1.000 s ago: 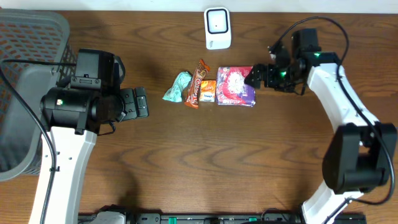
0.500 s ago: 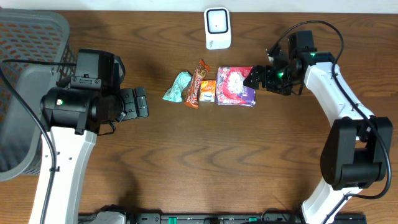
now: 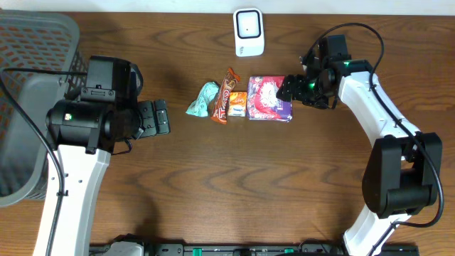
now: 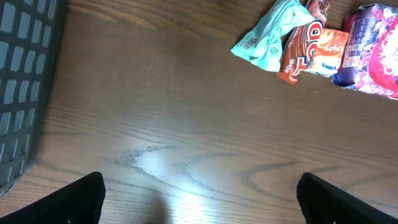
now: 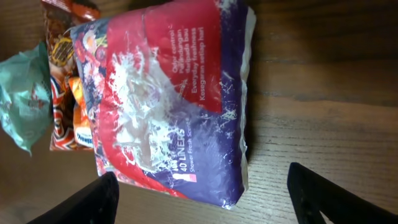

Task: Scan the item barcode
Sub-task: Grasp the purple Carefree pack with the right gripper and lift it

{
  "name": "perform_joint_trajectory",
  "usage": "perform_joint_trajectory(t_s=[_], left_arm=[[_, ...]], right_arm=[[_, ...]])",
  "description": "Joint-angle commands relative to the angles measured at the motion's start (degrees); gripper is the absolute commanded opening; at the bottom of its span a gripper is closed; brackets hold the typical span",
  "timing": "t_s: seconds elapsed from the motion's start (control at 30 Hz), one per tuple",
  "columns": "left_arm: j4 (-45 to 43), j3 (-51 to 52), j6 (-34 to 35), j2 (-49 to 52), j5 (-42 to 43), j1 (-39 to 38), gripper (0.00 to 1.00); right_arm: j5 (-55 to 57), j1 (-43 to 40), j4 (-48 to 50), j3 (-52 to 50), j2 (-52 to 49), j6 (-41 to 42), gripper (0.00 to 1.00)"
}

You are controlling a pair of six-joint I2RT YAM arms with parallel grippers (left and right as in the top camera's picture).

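Note:
The item nearest my right gripper is a red and purple plastic pack point(image 3: 269, 98) point(image 5: 168, 93), lying flat at the right end of a row of items. My right gripper point(image 3: 288, 89) point(image 5: 202, 199) is open at the pack's right edge. Its black fingers point(image 5: 93, 202) stand either side of the pack's near end without touching it. A white scanner point(image 3: 249, 32) stands at the table's far edge. No barcode shows on the pack. My left gripper point(image 3: 165, 117) point(image 4: 199, 199) hangs open over bare wood, left of the row.
Left of the pack lie a small orange packet point(image 3: 238, 104) point(image 4: 328, 53), a brown and orange candy bar point(image 3: 225, 96) point(image 4: 298, 53) and a teal packet point(image 3: 205, 99) point(image 4: 270, 40). A grey mesh basket point(image 3: 21, 43) point(image 4: 25, 81) fills the left edge.
My right arm has shifted a little to the left, with its gripper still at the pack's right edge. The left arm and the items have not moved.

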State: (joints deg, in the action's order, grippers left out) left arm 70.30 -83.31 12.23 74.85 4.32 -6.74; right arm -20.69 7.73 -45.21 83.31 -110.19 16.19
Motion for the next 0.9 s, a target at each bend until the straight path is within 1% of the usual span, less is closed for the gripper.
perform_joint_trajectory(t_s=[0.0,0.07,0.2,0.23,0.3,0.33,0.37,0.43,0.47,0.63,0.7,0.87], left_arm=[[0.2,-0.3,0.3,0.2,-0.5,0.3,0.98],[0.2,-0.3,0.3,0.2,-0.5,0.3,0.98],[0.2,-0.3,0.3,0.2,-0.5,0.3,0.97],[0.2,-0.3,0.3,0.2,-0.5,0.3,0.98],[0.2,-0.3,0.3,0.2,-0.5,0.3,0.98],[0.2,-0.3,0.3,0.2,-0.5,0.3,0.98],[0.2,-0.3,0.3,0.2,-0.5,0.3,0.98],[0.2,-0.3,0.3,0.2,-0.5,0.3,0.98],[0.2,-0.3,0.3,0.2,-0.5,0.3,0.98],[0.2,-0.3,0.3,0.2,-0.5,0.3,0.98],[0.2,-0.3,0.3,0.2,-0.5,0.3,0.98],[0.2,-0.3,0.3,0.2,-0.5,0.3,0.98]], right_arm=[[1.1,0.9,1.6,-1.4,0.4,1.2,0.82],[1.1,1.7,4.1,-3.6,0.4,1.2,0.84],[0.7,3.7,11.0,-8.9,0.4,1.2,0.83],[0.6,4.1,12.8,-10.1,0.4,1.2,0.82],[0.7,4.9,15.8,-12.5,0.4,1.2,0.73],[0.7,5.1,16.7,-13.3,0.4,1.2,0.67],[0.7,5.4,17.4,-14.0,0.4,1.2,0.47],[1.2,5.4,17.5,-14.7,0.4,1.1,0.15],[1.3,5.4,17.2,-14.7,0.4,1.1,0.01],[2.6,5.0,14.2,-13.1,1.3,0.9,0.01],[5.8,5.0,10.7,-11.0,2.0,0.9,0.01],[18.1,5.6,0.7,-4.5,4.4,0.9,0.01]])
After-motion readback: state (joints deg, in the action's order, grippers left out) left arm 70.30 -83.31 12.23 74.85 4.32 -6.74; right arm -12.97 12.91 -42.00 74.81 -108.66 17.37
